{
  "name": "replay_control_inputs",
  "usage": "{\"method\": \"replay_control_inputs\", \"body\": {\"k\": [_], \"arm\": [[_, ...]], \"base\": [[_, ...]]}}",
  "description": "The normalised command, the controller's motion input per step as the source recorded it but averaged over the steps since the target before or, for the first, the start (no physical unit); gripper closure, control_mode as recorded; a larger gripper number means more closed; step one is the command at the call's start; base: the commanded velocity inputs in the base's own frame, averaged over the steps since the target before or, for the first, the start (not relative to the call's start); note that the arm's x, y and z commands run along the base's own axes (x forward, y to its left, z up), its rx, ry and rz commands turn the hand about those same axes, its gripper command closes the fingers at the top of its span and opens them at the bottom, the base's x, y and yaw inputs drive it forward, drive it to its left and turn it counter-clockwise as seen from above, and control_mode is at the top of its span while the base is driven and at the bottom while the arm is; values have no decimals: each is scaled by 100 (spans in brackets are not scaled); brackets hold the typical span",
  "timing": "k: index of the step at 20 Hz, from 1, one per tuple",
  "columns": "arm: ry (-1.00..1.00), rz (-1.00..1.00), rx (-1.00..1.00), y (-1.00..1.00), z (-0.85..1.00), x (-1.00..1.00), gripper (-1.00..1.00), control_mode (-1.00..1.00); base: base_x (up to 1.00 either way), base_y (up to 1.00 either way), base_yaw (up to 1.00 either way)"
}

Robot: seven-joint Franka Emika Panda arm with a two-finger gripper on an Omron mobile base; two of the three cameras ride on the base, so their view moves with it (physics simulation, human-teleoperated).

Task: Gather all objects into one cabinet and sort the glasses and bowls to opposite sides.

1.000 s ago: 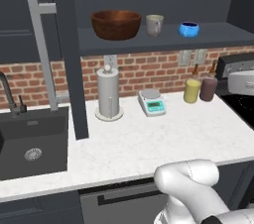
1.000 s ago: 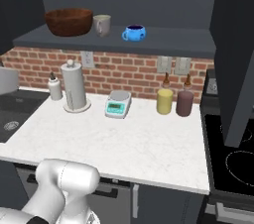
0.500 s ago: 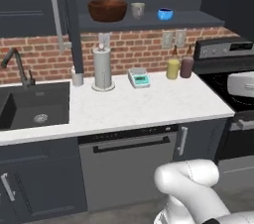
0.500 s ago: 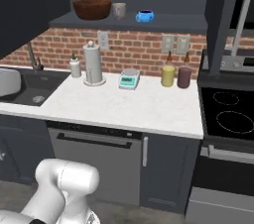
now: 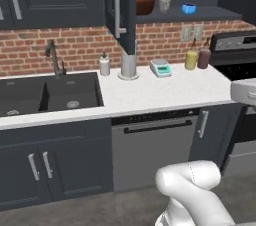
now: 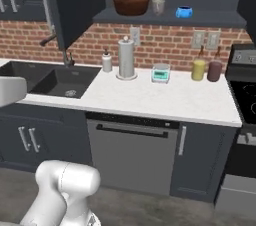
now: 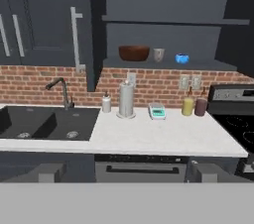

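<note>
The dark slate-blue wall cabinet stands open, its door swung out to the left with the long bar handle on it. On its lower shelf sit, left to right, the brown wooden bowl, one pale mug and the small blue mug. My gripper is far back from the counter and open. Its fingertips are wide apart with nothing between them.
On the white counter stand a paper towel roll, a soap bottle, a white scale, and yellow and maroon canisters. A sink is at the left, a stove at the right, a dishwasher below.
The base has backed away from the counter, so the whole scene looks smaller and the lower cabinets and floor have come into view. The shelf's things have not moved.
</note>
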Motion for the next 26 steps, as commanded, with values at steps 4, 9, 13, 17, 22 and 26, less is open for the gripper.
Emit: {"method": "replay_control_inputs", "body": {"k": [4,9,13,17,22,26], "arm": [[0,0,0,0,0,0,-100,100],[0,0,0,0,0,0,-100,100],[0,0,0,0,0,0,-100,100],[0,0,0,0,0,0,-100,100],[0,0,0,0,0,0,-100,100],[0,0,0,0,0,0,-100,100]], "base": [[0,100,0],[0,100,0],[0,100,0],[1,100,0],[6,100,0],[14,100,0]]}}
